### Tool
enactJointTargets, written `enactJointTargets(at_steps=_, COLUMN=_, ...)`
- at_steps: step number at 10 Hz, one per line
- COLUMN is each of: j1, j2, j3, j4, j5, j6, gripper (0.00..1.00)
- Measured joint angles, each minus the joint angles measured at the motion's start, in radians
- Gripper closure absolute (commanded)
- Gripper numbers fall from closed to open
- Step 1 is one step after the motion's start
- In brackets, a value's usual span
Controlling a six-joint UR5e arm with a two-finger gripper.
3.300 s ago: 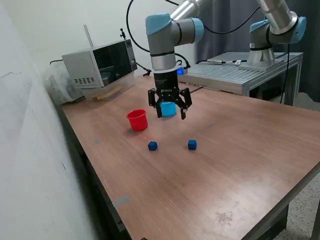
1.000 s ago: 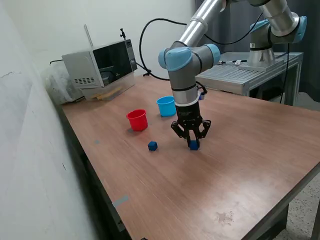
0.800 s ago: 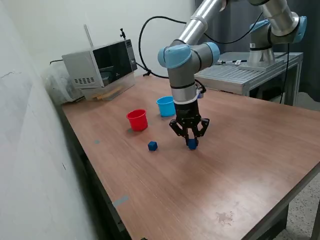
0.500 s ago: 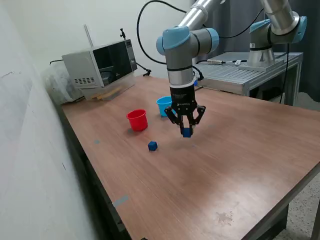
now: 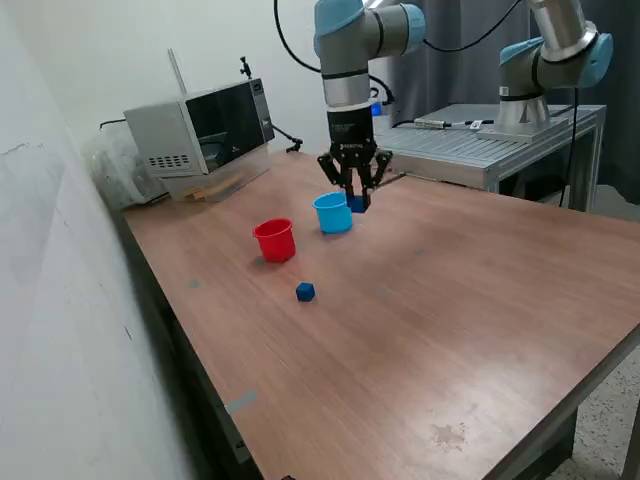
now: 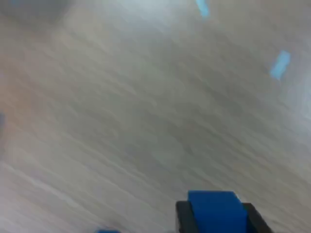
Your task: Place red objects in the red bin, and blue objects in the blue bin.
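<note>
The exterior view stands off the table (image 5: 480, 330) beyond its near corner, raised, looking down and across the wooden top toward the far wall and the microwave (image 5: 200, 128) at the far left; it takes in the lower part of the arm and both cups; the wrist view looks down from close above the tabletop (image 6: 146, 121), blurred, with the gripper (image 6: 217, 213) at its edge clamping a blue cube (image 6: 215, 209); both views share that cube (image 5: 356, 204), the gripper (image 5: 354, 196) and the wood beneath.
</note>
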Motion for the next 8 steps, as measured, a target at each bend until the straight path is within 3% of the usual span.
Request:
enactJointTargets(at_steps=5, j1=-0.178, j2=-0.14, j3=0.185, j4=0.004, j5=-0.012, j6=0.0, gripper=1.0)
enactJointTargets(at_steps=8, j1=-0.279, j2=-0.149, j3=0.213, j4=-0.003, j5=-0.025, j6=0.017, gripper=1.0)
